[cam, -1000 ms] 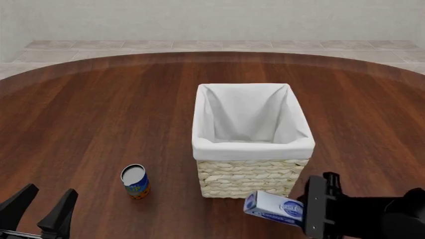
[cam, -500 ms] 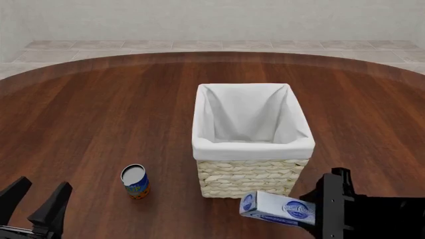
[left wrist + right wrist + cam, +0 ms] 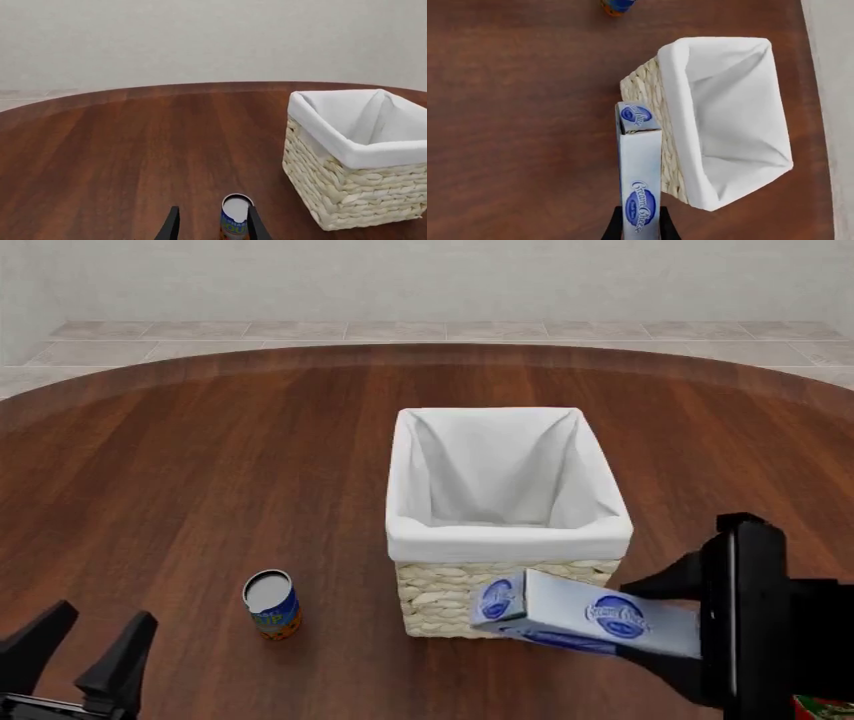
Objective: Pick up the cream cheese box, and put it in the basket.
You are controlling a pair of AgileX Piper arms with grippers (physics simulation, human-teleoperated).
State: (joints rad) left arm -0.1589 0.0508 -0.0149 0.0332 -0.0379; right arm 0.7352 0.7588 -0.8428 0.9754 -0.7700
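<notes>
The cream cheese box [image 3: 587,618] is a pale blue-grey carton with a dark blue oval logo. My right gripper [image 3: 694,625] is shut on it and holds it above the table, in front of the basket's near wall. In the right wrist view the box [image 3: 639,175] sits between the fingers, beside the basket [image 3: 720,115]. The basket [image 3: 507,530] is woven wicker with a white cloth liner and stands at the table's middle; nothing shows inside it. My left gripper [image 3: 78,655] is open and empty at the front left; its fingers [image 3: 172,226] frame a small can.
A small blue-orange can [image 3: 271,604] stands upright left of the basket; it also shows in the left wrist view [image 3: 235,219] and the right wrist view [image 3: 617,6]. A red object [image 3: 823,708] peeks in at the front right corner. The round wooden table [image 3: 200,460] spreads around.
My right gripper has risen with the cream cheese box, which now overlaps the basket's front wall. The left gripper shifted slightly and stays open.
</notes>
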